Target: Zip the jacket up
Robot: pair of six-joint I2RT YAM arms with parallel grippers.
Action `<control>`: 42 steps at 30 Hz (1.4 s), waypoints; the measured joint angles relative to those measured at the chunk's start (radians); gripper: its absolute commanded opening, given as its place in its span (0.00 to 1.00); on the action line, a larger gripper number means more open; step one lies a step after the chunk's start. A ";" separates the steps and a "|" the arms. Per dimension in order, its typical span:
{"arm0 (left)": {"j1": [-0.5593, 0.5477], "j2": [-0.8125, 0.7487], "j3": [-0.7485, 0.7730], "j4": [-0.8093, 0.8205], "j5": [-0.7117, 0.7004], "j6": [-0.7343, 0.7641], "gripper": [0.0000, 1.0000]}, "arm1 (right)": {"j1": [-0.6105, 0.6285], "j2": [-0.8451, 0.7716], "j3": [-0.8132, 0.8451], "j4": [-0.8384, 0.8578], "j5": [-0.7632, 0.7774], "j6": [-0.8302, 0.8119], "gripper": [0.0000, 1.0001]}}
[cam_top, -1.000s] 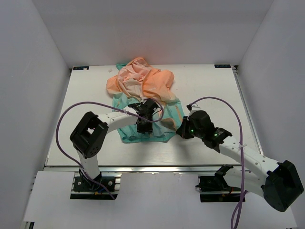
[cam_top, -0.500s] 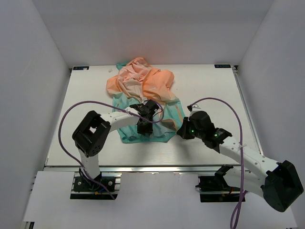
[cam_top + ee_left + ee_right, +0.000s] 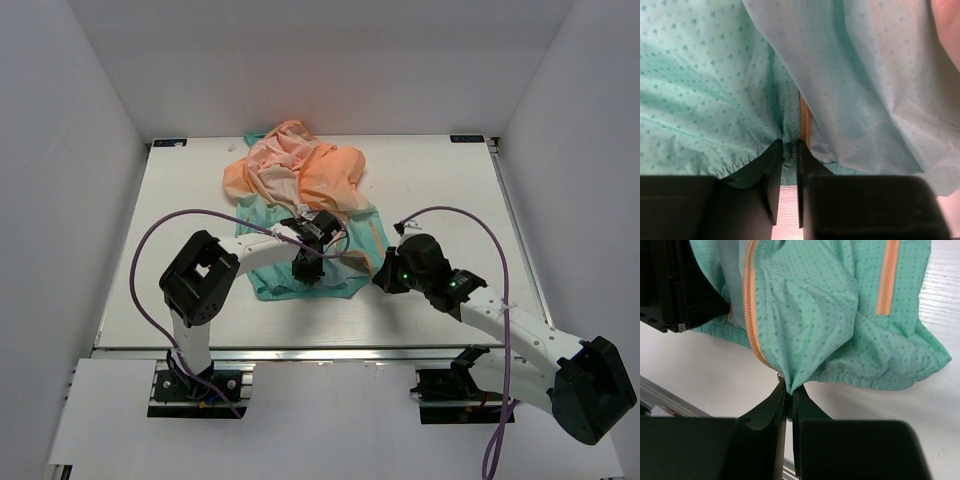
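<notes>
The jacket [image 3: 310,175] lies crumpled mid-table, its peach-orange part to the back and its teal hem to the front. My left gripper [image 3: 303,270] sits at the hem's middle. In the left wrist view its jaws [image 3: 788,146] stand narrow, pinching teal fabric [image 3: 705,90] beside the orange zipper [image 3: 804,117]. My right gripper [image 3: 378,270] holds the hem's right corner. In the right wrist view it [image 3: 788,389] is shut on the gathered hem [image 3: 820,305], right at the bottom end of the zipper tape [image 3: 747,305], where a small metal stop [image 3: 780,375] shows.
An orange pocket zipper [image 3: 887,280] runs up the teal panel. The left gripper's black body [image 3: 675,290] is close on the left in the right wrist view. White table [image 3: 450,190] lies around the jacket, with walls on three sides and a metal rail [image 3: 320,350] along the near edge.
The left gripper's jaws have closed in on the teal hem, and the left arm has shifted slightly right. The right gripper has kept its hold.
</notes>
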 measured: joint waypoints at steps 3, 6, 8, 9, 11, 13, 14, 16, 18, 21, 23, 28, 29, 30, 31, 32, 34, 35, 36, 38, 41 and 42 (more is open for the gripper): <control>-0.001 0.000 0.001 -0.001 -0.006 -0.010 0.16 | -0.004 0.000 -0.006 -0.002 0.000 0.000 0.00; -0.002 0.000 0.006 -0.009 -0.014 -0.019 0.15 | -0.010 0.000 -0.006 -0.002 0.000 0.001 0.00; -0.003 0.000 0.009 -0.018 -0.023 -0.026 0.10 | -0.017 0.001 -0.007 -0.002 0.000 0.001 0.00; -0.004 -0.001 0.010 -0.024 -0.030 -0.027 0.05 | -0.021 0.004 -0.007 -0.002 0.000 0.001 0.00; -0.004 -0.005 0.010 -0.045 -0.051 -0.031 0.00 | -0.032 0.016 -0.008 -0.001 0.000 0.003 0.00; -0.004 -0.013 0.010 -0.063 -0.069 -0.033 0.00 | -0.045 0.033 -0.011 0.002 -0.004 0.006 0.00; -0.004 -0.023 0.010 -0.072 -0.077 -0.033 0.00 | -0.053 0.042 -0.016 0.002 -0.006 0.008 0.00; -0.001 -0.054 0.009 -0.082 -0.090 -0.032 0.00 | -0.068 0.055 -0.024 0.002 -0.008 0.010 0.00; 0.005 -0.100 0.008 -0.090 -0.093 -0.029 0.00 | -0.082 0.061 -0.033 0.003 -0.010 0.012 0.00; 0.019 -0.172 0.008 -0.097 -0.097 -0.025 0.00 | -0.121 0.068 -0.040 0.005 -0.016 0.012 0.00; 0.031 -0.227 0.008 -0.106 -0.109 -0.021 0.00 | -0.153 0.089 -0.040 0.011 -0.016 0.010 0.00; 0.076 -0.369 -0.013 -0.130 -0.146 -0.018 0.00 | -0.221 0.131 -0.045 0.016 -0.019 0.008 0.00; 0.088 -0.397 -0.025 -0.134 -0.150 -0.018 0.02 | -0.231 0.131 -0.048 0.016 -0.019 0.008 0.00; 0.100 -0.422 -0.040 -0.135 -0.153 -0.018 0.03 | -0.241 0.131 -0.052 0.016 -0.019 0.008 0.00; 0.110 -0.441 -0.051 -0.140 -0.154 -0.018 0.03 | -0.249 0.132 -0.054 0.014 -0.019 0.007 0.00; 0.120 -0.455 -0.063 -0.144 -0.154 -0.018 0.03 | -0.259 0.132 -0.054 0.013 -0.019 0.007 0.00; 0.135 -0.473 -0.084 -0.146 -0.156 -0.018 0.03 | -0.278 0.135 -0.055 0.014 -0.020 0.006 0.00; 0.139 -0.476 -0.093 -0.150 -0.155 -0.018 0.03 | -0.289 0.137 -0.055 0.014 -0.020 0.005 0.00; 0.140 -0.476 -0.101 -0.151 -0.155 -0.018 0.03 | -0.298 0.141 -0.057 0.014 -0.020 0.004 0.00; 0.141 -0.476 -0.114 -0.153 -0.152 -0.018 0.03 | -0.314 0.146 -0.063 0.013 -0.019 0.003 0.00; 0.144 -0.476 -0.130 -0.152 -0.142 -0.018 0.06 | -0.344 0.150 -0.067 0.000 -0.014 -0.002 0.00; 0.145 -0.476 -0.135 -0.152 -0.139 -0.018 0.06 | -0.352 0.150 -0.067 0.000 -0.011 -0.005 0.00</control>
